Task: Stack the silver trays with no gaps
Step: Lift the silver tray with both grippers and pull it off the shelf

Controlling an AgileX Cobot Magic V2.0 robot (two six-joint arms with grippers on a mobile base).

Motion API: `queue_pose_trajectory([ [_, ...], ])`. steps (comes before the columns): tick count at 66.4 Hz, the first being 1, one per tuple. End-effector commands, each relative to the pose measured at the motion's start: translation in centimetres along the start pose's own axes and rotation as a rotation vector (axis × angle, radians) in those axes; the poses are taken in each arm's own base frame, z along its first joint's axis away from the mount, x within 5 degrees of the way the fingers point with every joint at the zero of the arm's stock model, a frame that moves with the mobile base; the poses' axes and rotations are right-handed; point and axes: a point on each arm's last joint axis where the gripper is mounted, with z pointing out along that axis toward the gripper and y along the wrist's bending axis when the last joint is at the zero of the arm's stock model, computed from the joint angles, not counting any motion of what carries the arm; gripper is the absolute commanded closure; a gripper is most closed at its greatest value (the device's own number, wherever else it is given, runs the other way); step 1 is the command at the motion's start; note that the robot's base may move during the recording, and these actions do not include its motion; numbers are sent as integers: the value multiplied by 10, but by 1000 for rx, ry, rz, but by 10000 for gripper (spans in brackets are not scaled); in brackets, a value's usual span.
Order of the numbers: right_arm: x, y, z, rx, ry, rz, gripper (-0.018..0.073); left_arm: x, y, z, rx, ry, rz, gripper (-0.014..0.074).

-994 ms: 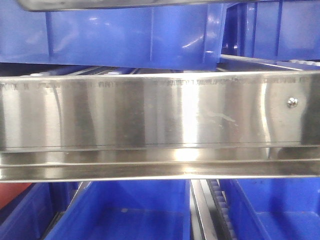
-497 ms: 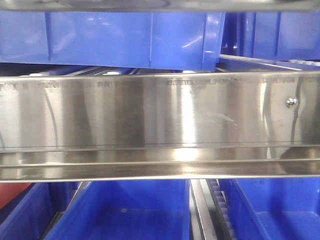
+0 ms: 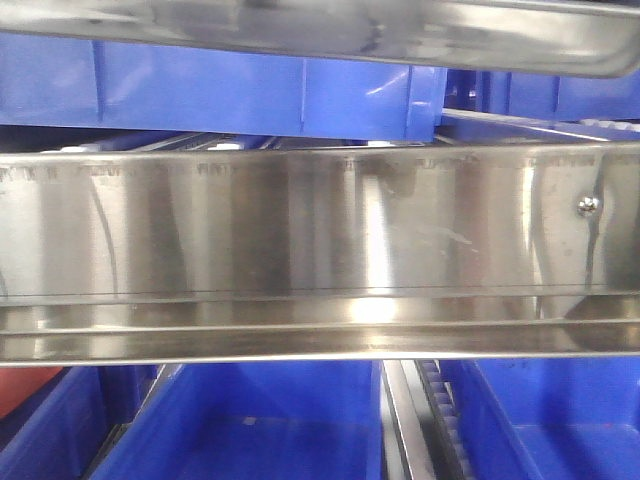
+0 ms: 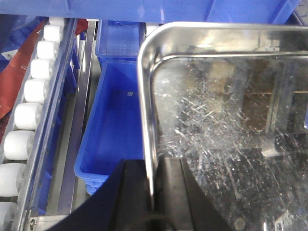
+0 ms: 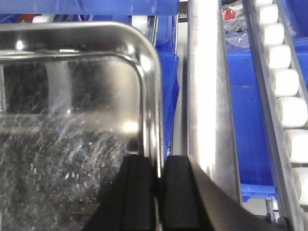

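The left claw (image 4: pixel 153 190) and right claw (image 5: pixel 157 190) each pinched a rim of the tray (image 3: pixel 380 35) — it had dipped lower into front view, held above the bins (image 3: pixel 250 90), stacking apparently still ahead.

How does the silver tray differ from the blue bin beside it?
The silver tray is shiny, scratched metal; the blue bin is plain plastic. The tray is shallow; the bin has tall walls. The tray is clamped at its rim by the left gripper; no gripper holds the bin. Both are open-topped with rounded corners.
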Motion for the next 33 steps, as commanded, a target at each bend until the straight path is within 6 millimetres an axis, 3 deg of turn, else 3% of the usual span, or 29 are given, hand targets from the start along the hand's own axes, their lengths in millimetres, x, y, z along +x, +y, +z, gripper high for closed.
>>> queue_pose_trajectory([
  [1, -4, -1, -2, -7, -41, -22, 574, -3, 1, -4, 12, -30, 7, 610],
  [33, -5, -7, -11, -12, -55, -6, 574, -5, 5, 4, -28, -36, 1, 610],
])
